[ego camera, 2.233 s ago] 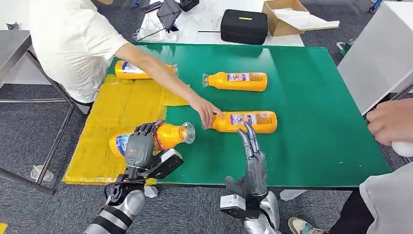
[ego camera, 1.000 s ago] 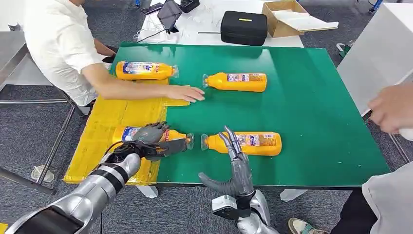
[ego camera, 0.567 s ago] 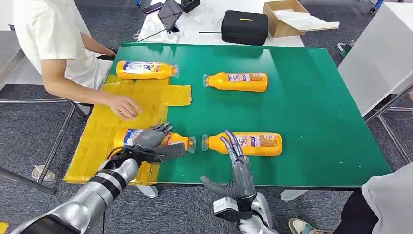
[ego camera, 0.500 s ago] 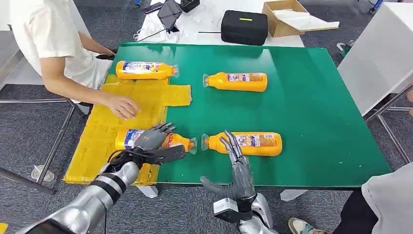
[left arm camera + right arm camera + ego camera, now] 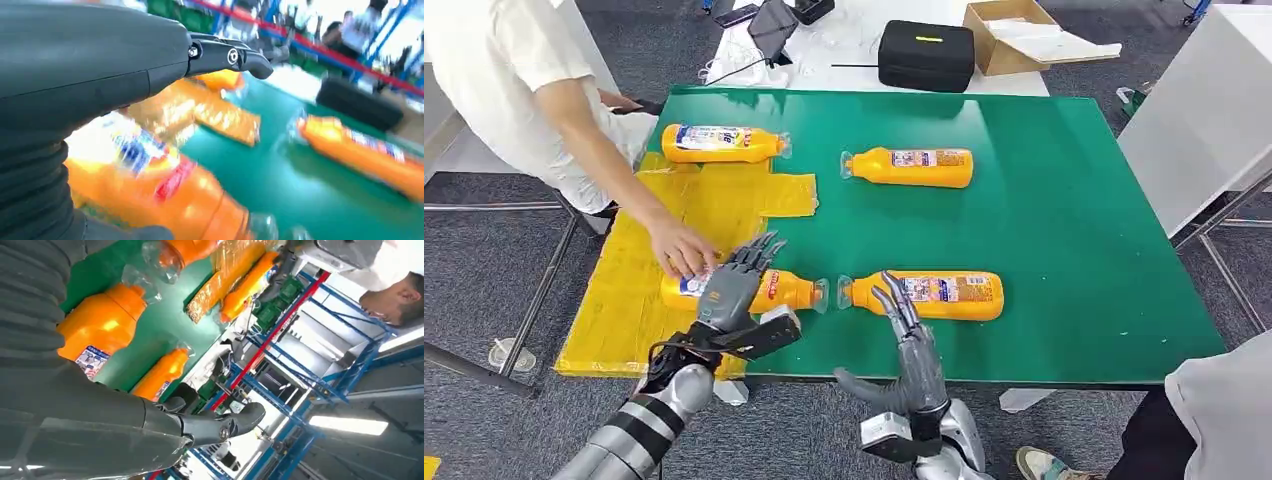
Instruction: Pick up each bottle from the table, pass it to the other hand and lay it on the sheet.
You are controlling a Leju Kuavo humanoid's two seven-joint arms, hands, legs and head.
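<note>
Now, two robot hands hover at the near table edge, each by a lying orange bottle.

Nearest, the right hand (image 5: 908,340) is open, fingers spread and holding nothing, its tips over the neck end of the near right bottle (image 5: 924,295), which lies on its side on the green table (image 5: 1064,250). The left hand (image 5: 729,285), fingers spread and apart, hangs over the near left bottle (image 5: 754,292), lying across the edge of the yellow sheet (image 5: 684,215); a person's hand (image 5: 679,250) touches that bottle's base. Farther back lie a far bottle on the sheet (image 5: 722,143) and a far bottle on the table (image 5: 909,167). To grasp well, the right hand should probably close around the near right bottle's middle, square to its length, so it cannot roll.
</note>
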